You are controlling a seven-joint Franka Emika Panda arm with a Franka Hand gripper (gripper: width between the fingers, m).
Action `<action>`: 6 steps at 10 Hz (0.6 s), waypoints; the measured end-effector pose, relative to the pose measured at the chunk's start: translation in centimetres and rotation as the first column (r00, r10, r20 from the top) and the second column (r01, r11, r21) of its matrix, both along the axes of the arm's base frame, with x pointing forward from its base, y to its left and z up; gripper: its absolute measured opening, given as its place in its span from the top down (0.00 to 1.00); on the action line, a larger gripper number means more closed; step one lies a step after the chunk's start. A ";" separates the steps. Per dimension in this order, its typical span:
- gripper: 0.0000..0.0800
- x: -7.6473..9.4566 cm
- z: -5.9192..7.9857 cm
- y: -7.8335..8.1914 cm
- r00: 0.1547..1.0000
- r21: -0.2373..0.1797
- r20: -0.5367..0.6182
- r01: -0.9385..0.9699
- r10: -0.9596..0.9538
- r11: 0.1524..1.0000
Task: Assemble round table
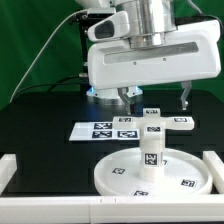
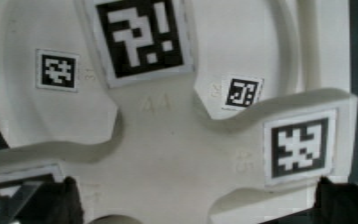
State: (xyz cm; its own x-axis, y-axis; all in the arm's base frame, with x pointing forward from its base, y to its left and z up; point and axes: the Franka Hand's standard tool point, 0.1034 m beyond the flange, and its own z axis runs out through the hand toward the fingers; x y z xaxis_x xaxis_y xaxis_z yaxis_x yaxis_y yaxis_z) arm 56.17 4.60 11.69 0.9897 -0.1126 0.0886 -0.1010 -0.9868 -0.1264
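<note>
The hand (image 1: 154,98) hangs open above the desk, its two dark fingers (image 1: 183,98) spread wide with nothing between them, just above and behind the cross piece (image 1: 154,124). That four-armed cross piece sits on top of the short post (image 1: 150,152), which stands upright at the middle of the round disc (image 1: 152,174). The disc lies flat on the black desk (image 1: 40,120), near its front edge, with square tags on its upper face. In the wrist view the cross piece (image 2: 194,150) fills the foreground close under the camera, with the tagged disc (image 2: 51,120) behind it. Behind the disc, to the exterior view's left of the cross piece, the marker board (image 1: 100,129) lies flat. A white rail (image 1: 22,170) borders the desk in front.
</note>
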 end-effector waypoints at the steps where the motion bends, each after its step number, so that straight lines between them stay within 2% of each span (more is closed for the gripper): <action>1: 0.19 0.0 -0.2 0.0 0.997 -0.010 0.005 -0.080 0.080 0.997; 4: 0.19 0.0 -0.2 -0.1 0.963 -0.033 0.022 -0.269 0.270 0.962; 6: 0.19 0.0 -0.3 -0.5 0.841 -0.077 0.013 -0.538 0.540 0.839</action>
